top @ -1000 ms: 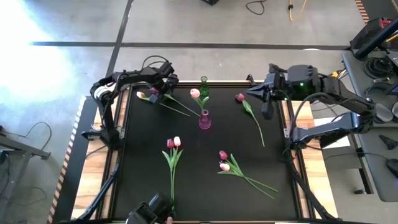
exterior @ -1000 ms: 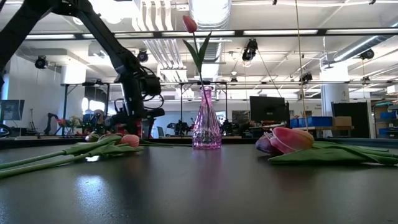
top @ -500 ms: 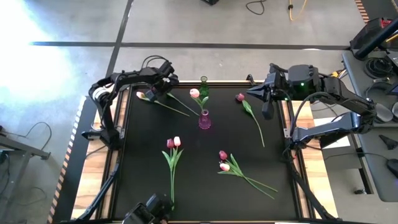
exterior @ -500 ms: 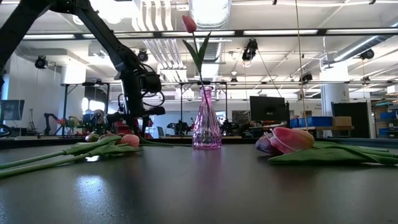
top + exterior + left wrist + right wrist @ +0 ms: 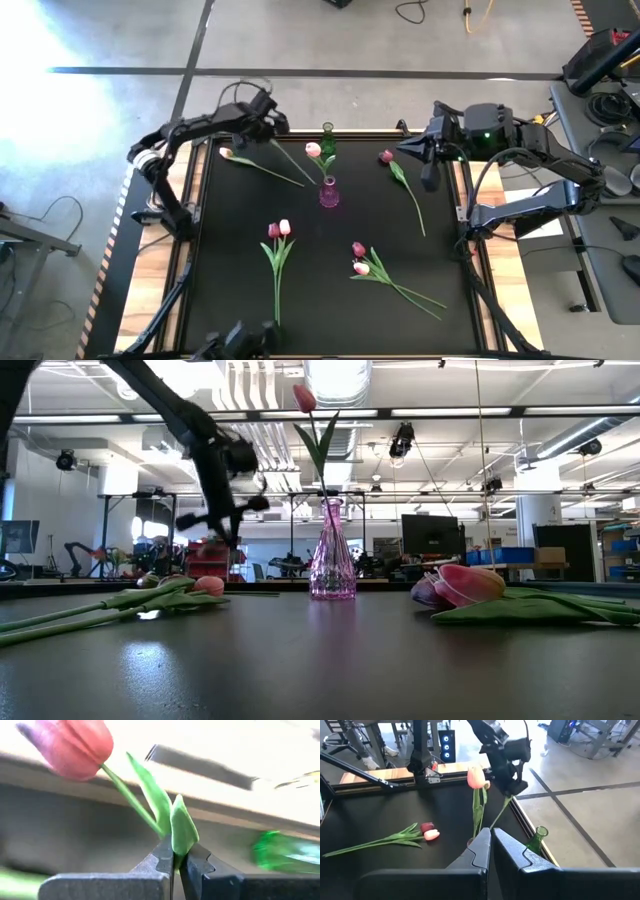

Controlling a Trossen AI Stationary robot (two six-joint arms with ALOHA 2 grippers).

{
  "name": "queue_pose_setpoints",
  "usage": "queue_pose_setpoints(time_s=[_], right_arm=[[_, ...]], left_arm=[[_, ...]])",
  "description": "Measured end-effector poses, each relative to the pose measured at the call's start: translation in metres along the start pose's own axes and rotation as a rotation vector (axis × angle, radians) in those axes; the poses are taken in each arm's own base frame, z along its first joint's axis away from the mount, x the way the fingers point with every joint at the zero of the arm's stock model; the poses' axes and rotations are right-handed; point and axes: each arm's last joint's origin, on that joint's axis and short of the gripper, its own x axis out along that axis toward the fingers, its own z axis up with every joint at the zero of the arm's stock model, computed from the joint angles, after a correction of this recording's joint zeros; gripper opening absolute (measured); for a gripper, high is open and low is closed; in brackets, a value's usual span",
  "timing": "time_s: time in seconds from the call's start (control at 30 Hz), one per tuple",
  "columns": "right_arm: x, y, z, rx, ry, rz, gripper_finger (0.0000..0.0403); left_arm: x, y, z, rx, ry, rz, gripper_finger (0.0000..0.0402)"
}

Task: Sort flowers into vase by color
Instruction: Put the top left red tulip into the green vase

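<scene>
My left gripper hangs raised over the table's far left and is shut on a dark red tulip. The tulip's stem slants down toward the pink vase, which holds one pink tulip. An empty green vase stands just beyond it. A pink tulip lies on the mat below my left gripper. A dark red tulip lies next to my right gripper, which is shut and holds nothing. My left gripper pinches the dark red tulip's stem and a leaf between its two fingers, a short way below the head. The fingers point down at it from above. The head end is lifted clear and the stem hangs slanting below. Whether its lower end touches the mat, I cannot tell.
Two tulips lie side by side at the near left of the black mat, and two more at the near right. The mat's raised frame borders the work area, with wooden table edges outside it.
My left gripper has taken hold of the dark red tulip at the far left and gone up and slightly toward the far edge. The tulip's head end has lifted off the mat, away from the pink tulip that stays lying there.
</scene>
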Motion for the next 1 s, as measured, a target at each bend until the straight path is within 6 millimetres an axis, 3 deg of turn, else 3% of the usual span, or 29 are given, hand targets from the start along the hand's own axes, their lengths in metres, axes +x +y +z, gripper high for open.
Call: queue_pose_setpoints(time_s=[0.27, 0.5, 0.73, 1.0], right_arm=[[0.003, -0.003, 0.010, 0.013, -0.094, -0.121, 0.0013], [0.005, -0.004, 0.019, 0.022, -0.178, -0.153, 0.0013], [0.004, -0.005, 0.022, 0.002, -0.202, -0.165, 0.0013], [0.004, -0.005, 0.022, -0.010, -0.208, -0.166, 0.0013]], left_arm=[[-0.082, -0.035, 0.045, 0.332, -0.471, -0.271, 0.0000], [-0.128, -0.064, 0.066, 0.531, -0.752, -0.521, 0.0000], [-0.132, -0.088, 0.059, 0.738, -0.790, -0.748, 0.0000], [-0.116, -0.100, 0.041, 0.867, -0.796, -0.687, 0.0000]])
